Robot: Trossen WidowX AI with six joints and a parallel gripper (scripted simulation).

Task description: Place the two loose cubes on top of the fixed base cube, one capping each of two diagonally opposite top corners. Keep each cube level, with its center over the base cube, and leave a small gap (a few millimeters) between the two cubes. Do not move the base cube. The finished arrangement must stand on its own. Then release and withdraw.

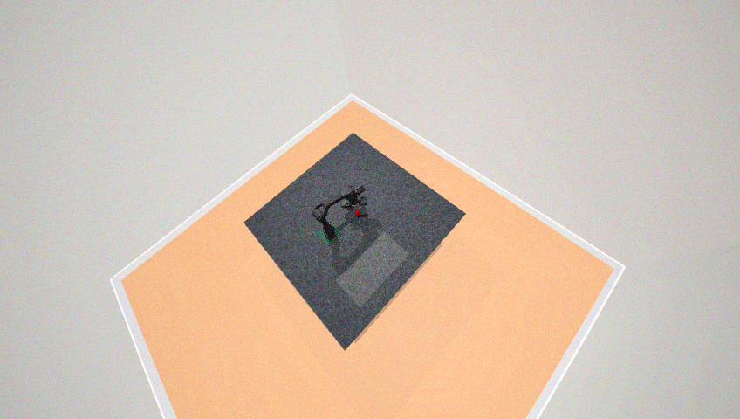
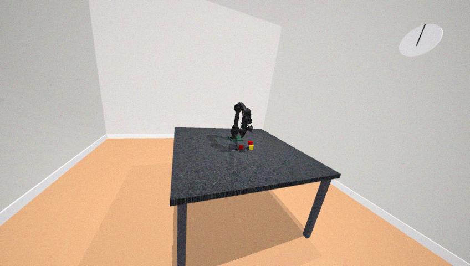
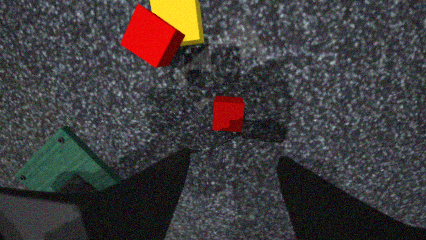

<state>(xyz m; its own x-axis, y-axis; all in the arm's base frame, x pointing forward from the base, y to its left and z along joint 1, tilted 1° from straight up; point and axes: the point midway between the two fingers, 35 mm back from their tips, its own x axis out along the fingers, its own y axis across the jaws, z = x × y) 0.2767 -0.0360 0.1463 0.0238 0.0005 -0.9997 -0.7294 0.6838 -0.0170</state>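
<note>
Red cube lies on the dark table, mid-frame, just above the gripper, whose fingers stand apart, holding nothing. Second red cube sits on the yellow base cube, upper left. Green base plate lower left.

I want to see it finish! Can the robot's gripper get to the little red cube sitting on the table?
Probably yes. The gripper is open and holds nothing, and the loose red cube sits on the table just ahead of its fingers, with nothing between. The other red cube and yellow cube stand apart.
</note>
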